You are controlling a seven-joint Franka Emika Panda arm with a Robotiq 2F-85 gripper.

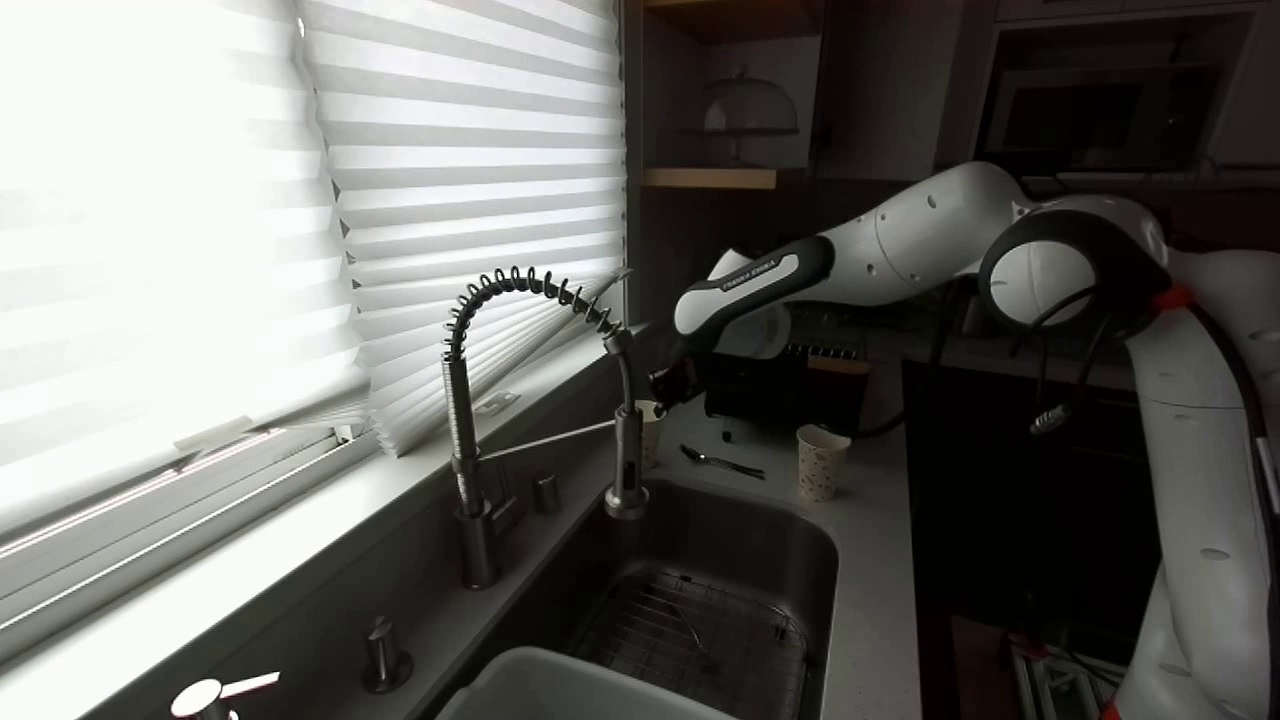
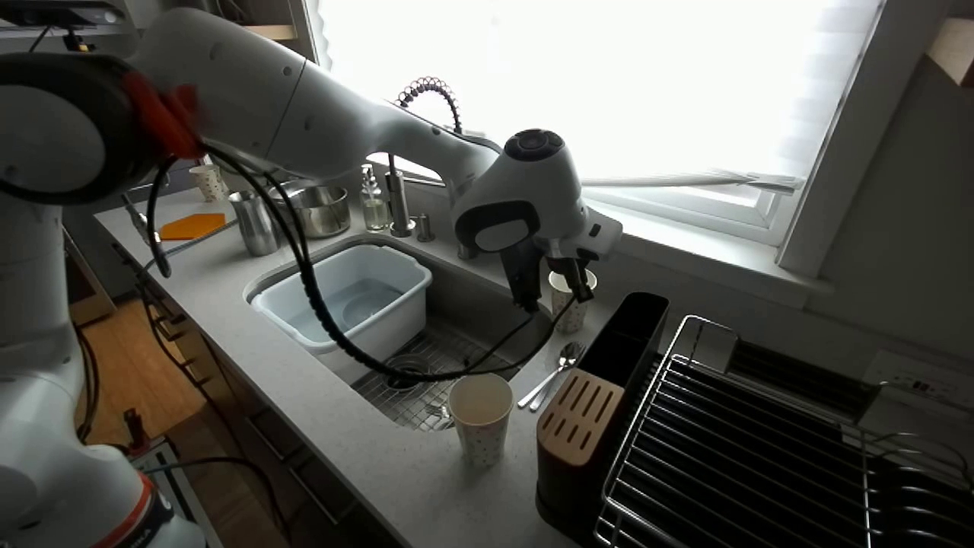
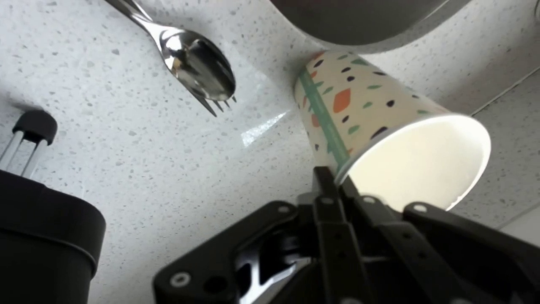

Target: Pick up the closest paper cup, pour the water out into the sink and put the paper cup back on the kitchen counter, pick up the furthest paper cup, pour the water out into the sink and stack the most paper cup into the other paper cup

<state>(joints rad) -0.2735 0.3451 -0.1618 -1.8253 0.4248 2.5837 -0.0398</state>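
A patterned paper cup (image 1: 648, 440) stands upright on the kitchen counter (image 1: 872, 610) between the sink (image 1: 745, 525) and the window wall. It also shows in an exterior view (image 2: 569, 313) and in the wrist view (image 3: 371, 97). My gripper (image 3: 337, 179) is shut on this cup's rim, one finger outside and one inside. In an exterior view the gripper (image 2: 581, 295) is at the cup's top edge. I cannot tell whether water is in this cup. Another paper cup (image 2: 481, 422) stands upright at the sink's front corner, apart from my gripper; it shows in both exterior views (image 1: 820, 465).
A pale plastic tub (image 2: 384, 331) sits in the sink. The coiled-spring faucet (image 1: 462, 430) arches over it. A spoon (image 3: 206, 67) and fork lie beside the held cup. A black utensil holder (image 2: 578, 418) and wire dish rack (image 2: 761, 449) stand close by. A further cup (image 2: 207, 183) is far off.
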